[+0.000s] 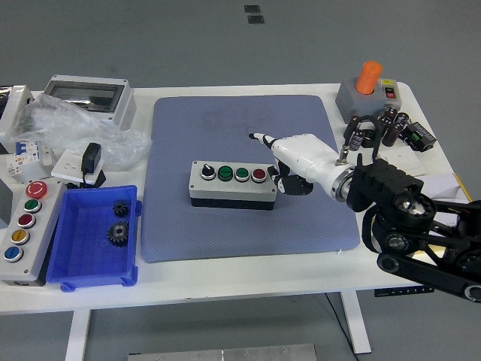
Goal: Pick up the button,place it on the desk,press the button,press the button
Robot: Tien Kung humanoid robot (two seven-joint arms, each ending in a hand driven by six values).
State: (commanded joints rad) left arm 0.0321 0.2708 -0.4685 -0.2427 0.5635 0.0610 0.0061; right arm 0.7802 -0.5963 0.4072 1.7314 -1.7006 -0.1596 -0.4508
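Note:
The grey button box point(231, 184) lies on the blue mat point(240, 128) at the table's middle. Its top carries a black selector knob point(207, 174), two green buttons point(225, 174) and a red button point(259, 174). My right hand point(285, 159), white-shelled, hovers just right of and behind the box. Its index finger point(255, 137) points left over the mat beyond the box's far edge and touches no button. Its other fingers point(289, 185) are curled by the box's right end. It holds nothing.
A blue bin point(94, 263) with two gears stands front left, beside a long control box point(22, 226) with coloured buttons. A grey enclosure point(86, 98), a plastic bag and an adapter lie at back left. An orange-topped grey unit point(368, 90), capacitors point(379, 128) and a white switch plate point(402, 162) are at back right.

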